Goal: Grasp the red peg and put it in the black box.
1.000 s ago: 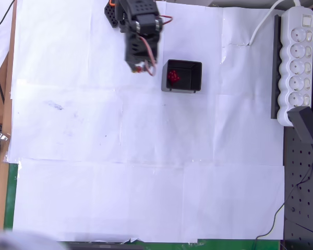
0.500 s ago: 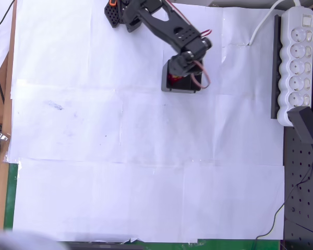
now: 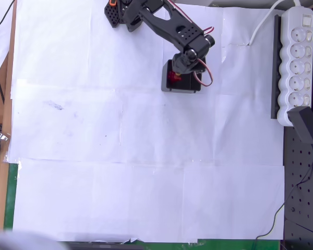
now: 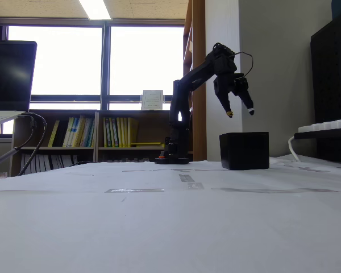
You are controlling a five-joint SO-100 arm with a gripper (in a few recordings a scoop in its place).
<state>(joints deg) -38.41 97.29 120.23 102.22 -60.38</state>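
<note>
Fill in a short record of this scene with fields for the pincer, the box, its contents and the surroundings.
pincer: open, hanging above the black box, holding nothing visible
black box: on the white paper, open top
contents: clump of red pieces at the box's left side in the overhead view
surroundings: white power strip at the right edge in the overhead view

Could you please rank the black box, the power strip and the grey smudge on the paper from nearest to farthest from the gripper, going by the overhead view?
1. The black box: right beneath the gripper, which hangs above it in the fixed view.
2. The power strip: at the right edge.
3. The grey smudge: far left on the paper.
</note>
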